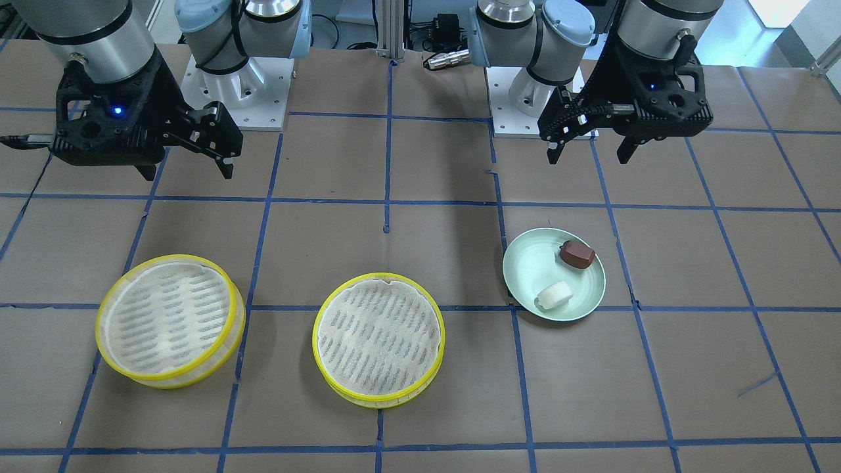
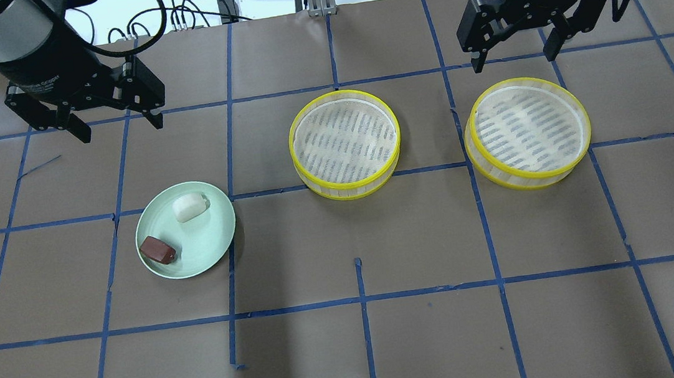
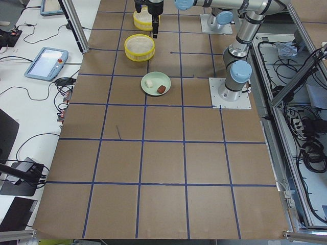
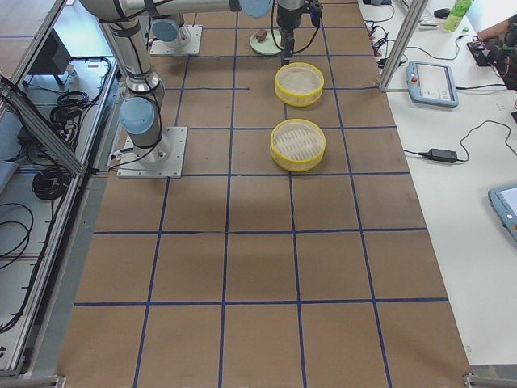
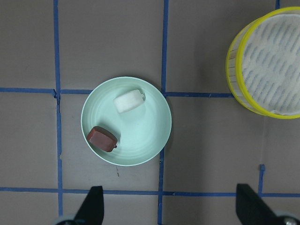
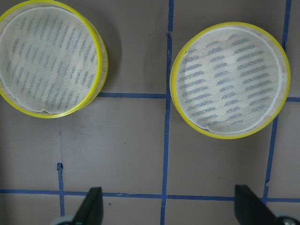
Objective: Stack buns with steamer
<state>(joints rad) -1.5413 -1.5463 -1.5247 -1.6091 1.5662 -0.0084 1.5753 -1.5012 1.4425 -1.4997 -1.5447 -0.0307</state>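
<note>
**A:** Where are our buns?

**B:** We've got both on the pale green plate, on the left part of the counter. The white bun and the reddish-brown bun lie near each other, not touching.

**A:** And our steamers?

**B:** The middle steamer basket and the right steamer basket sit side by side with a gap between them.

**A:** Tools?

**B:** Our left tool hangs above the counter near the plate, fingers spread apart, gripping nothing. Our right tool is the same, near the right steamer basket.
</note>
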